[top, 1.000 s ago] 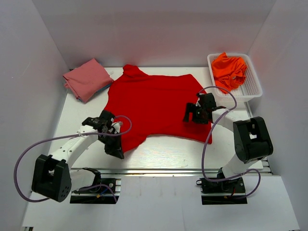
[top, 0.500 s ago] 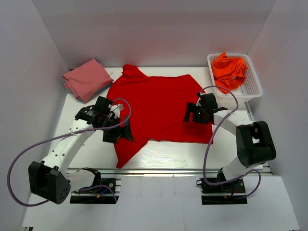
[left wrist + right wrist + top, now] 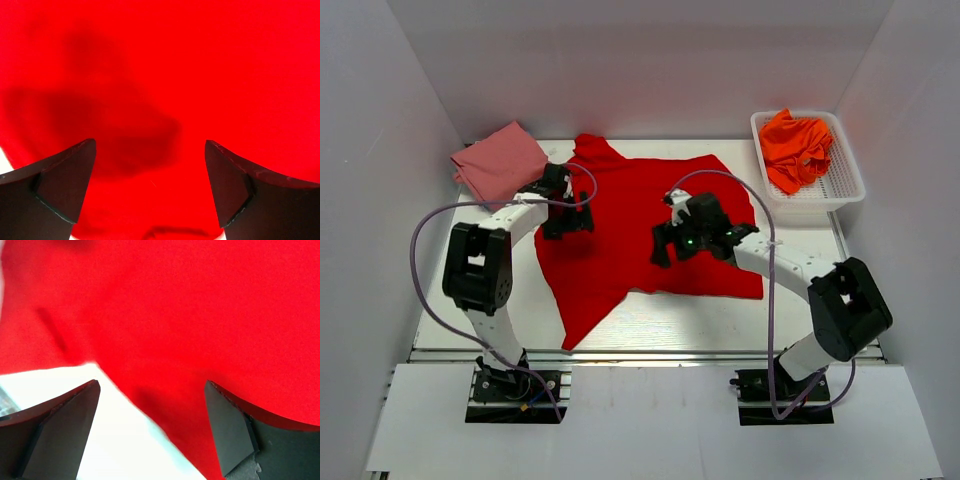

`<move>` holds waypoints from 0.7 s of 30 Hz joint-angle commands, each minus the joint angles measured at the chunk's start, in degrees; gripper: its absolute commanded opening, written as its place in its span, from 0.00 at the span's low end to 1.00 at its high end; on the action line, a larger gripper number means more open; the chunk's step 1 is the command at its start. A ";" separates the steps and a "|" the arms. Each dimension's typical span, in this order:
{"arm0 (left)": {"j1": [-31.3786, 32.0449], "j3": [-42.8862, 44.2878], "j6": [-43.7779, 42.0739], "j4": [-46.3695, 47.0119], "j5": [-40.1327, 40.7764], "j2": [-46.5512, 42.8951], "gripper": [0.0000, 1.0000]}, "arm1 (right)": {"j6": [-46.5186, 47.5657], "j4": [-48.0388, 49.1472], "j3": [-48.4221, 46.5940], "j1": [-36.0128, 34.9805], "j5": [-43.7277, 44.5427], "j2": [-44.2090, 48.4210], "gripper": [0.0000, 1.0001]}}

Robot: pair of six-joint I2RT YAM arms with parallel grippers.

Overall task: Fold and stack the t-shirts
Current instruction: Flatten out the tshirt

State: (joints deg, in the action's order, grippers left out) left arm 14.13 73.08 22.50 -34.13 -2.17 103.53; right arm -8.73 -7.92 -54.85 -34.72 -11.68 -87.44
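A bright red t-shirt (image 3: 630,200) lies spread over the middle of the table, with a pointed flap reaching toward the front edge. My left gripper (image 3: 572,218) hovers open over the shirt's left part; in the left wrist view its fingers (image 3: 70,185) stand wide with only red cloth (image 3: 165,75) below. My right gripper (image 3: 667,243) is open over the shirt's middle, near its lower hem; the right wrist view shows red cloth (image 3: 200,305) and bare white table (image 3: 115,440) between the jaws. A folded dusty pink t-shirt (image 3: 500,162) lies at the back left. Orange t-shirts (image 3: 798,145) are bunched in the basket.
A white mesh basket (image 3: 844,190) stands at the back right corner. White walls close in the table on three sides. Purple cables loop from both arms. Bare white table (image 3: 660,320) shows in front of the red shirt.
My left gripper has opened, let go of the red shirt's near-left corner and swung back to the shirt's left side. My right gripper has moved left over the shirt's middle, still open.
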 commanded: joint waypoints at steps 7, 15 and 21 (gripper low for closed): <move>-5.42 -3.28 1.58 10.46 4.21 3.17 1.00 | 5.91 12.31 -6.82 -13.69 -9.32 -8.09 0.90; -7.62 -6.28 1.05 12.16 2.26 5.99 1.00 | 10.21 15.31 -15.46 -21.08 -8.53 -21.26 0.84; -8.15 -8.91 0.53 14.26 -2.04 6.51 1.00 | 11.98 13.55 -23.81 -23.20 -3.97 -29.71 0.78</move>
State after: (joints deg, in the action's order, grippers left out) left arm 6.66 67.92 23.33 -20.01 -0.56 107.63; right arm 0.73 4.60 -74.81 -57.32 -18.44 -115.85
